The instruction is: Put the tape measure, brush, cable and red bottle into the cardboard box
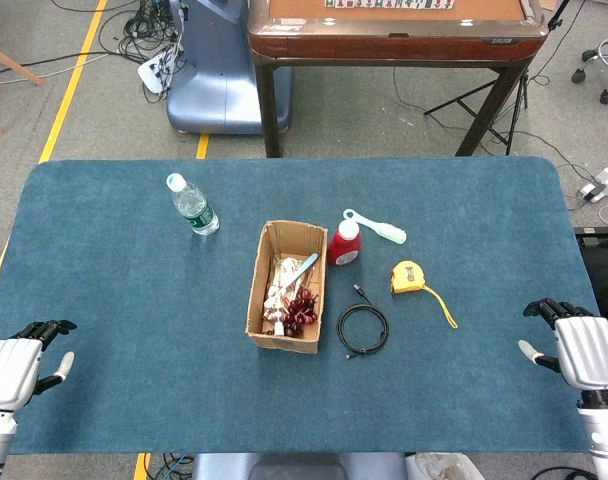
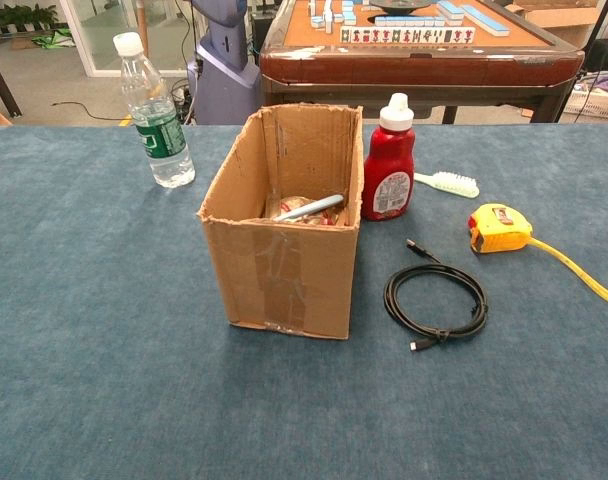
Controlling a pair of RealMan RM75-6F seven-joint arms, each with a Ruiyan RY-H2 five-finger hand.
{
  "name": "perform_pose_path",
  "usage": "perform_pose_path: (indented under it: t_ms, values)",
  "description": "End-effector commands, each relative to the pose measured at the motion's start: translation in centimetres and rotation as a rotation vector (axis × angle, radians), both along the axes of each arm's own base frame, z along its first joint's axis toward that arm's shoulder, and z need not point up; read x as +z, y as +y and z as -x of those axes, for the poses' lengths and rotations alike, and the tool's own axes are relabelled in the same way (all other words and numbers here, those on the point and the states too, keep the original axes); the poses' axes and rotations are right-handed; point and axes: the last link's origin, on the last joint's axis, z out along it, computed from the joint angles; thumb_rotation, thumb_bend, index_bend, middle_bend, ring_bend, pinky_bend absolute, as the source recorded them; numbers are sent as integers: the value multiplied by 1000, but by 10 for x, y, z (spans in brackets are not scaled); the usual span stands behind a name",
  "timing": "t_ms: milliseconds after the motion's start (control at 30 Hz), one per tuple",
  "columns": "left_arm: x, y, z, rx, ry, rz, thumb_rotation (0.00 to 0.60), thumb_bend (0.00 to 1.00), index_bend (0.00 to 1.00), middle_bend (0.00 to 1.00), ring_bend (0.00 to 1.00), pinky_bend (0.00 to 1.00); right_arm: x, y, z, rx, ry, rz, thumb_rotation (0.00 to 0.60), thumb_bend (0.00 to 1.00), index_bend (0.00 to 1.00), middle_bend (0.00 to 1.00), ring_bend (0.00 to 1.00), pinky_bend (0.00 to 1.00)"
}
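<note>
We see the cardboard box point(image 2: 284, 230) standing open near the middle of the blue table point(image 1: 114, 330), and what already lies inside it is hard to sort out: from the head view we make out a pale blue-handled object and some dark red pieces among lighter clutter, while the chest view shows only a grey handle and some of the clutter beside it poking above the front wall, the rest hidden behind the cardboard. The red bottle point(image 2: 389, 170) stands upright just beside the box's right wall, so close that we cannot tell whether they touch. Behind and to the right of it lies the brush point(image 2: 448, 183), partly screened by the bottle in the chest view. The yellow tape measure point(image 2: 498, 228) sits further right with its wrist strap lying across the cloth; the strap's tip is just inside the chest view's right edge. The black cable point(image 2: 436, 300) lies coiled in front of the bottle, near the box, one plug end trailing back toward the bottle. A clear water bottle point(image 2: 156, 115) stands upright well to the left of the box. Both hands appear only in the head view, low at the table's near corners and partly cropped by the frame: the left hand point(image 1: 19, 368) and the right hand point(image 1: 576, 345) each hold nothing, fingers loosely curled but apart, well away from every object
</note>
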Motion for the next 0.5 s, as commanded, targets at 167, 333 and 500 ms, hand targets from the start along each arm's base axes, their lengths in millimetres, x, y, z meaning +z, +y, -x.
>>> perform_pose_path:
  t_ms: [167,333,500]
  values:
    - [0,0,0,4,3,-1,600,354,335,406,346,550,-3,-3,0,-14,5,-9,600,0,460,459,477,625]
    - [2,1,2,12,-4,-4,600,354,335,406,346,550,-5,-6,-4,-4,-4,16,600,0,460,459,477,625]
    - [4,0,1,14,-9,-10,600,354,335,406,346,550,-7,-18,-7,15,-21,45,600,0,460,461,476,625]
